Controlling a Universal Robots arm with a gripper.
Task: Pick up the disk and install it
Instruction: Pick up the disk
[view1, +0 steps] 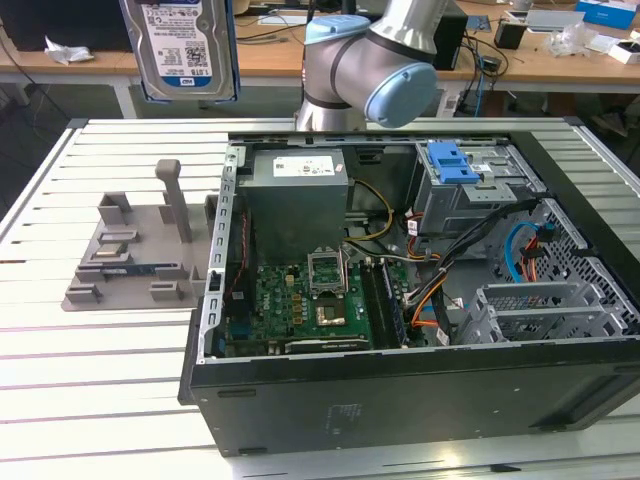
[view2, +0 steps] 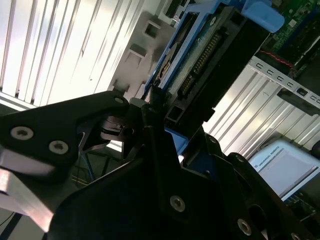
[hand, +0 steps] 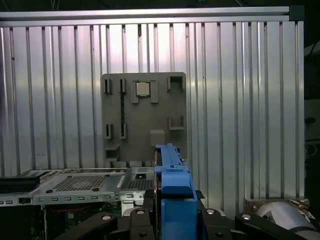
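The disk, silver with a white-and-blue label and blue rails, hangs upright high above the table at the exterior view's left, over the grey holder stand. In the second wrist view my gripper is shut on the disk, whose connector edge faces the camera. In the first wrist view the disk's blue rail stands edge-on between the black fingers, with the holder stand far below it.
An open computer case lies on the slatted metal table, to the exterior view's right of the stand. Its grey drive cage with a blue latch sits at the back. The arm's base rises behind the case.
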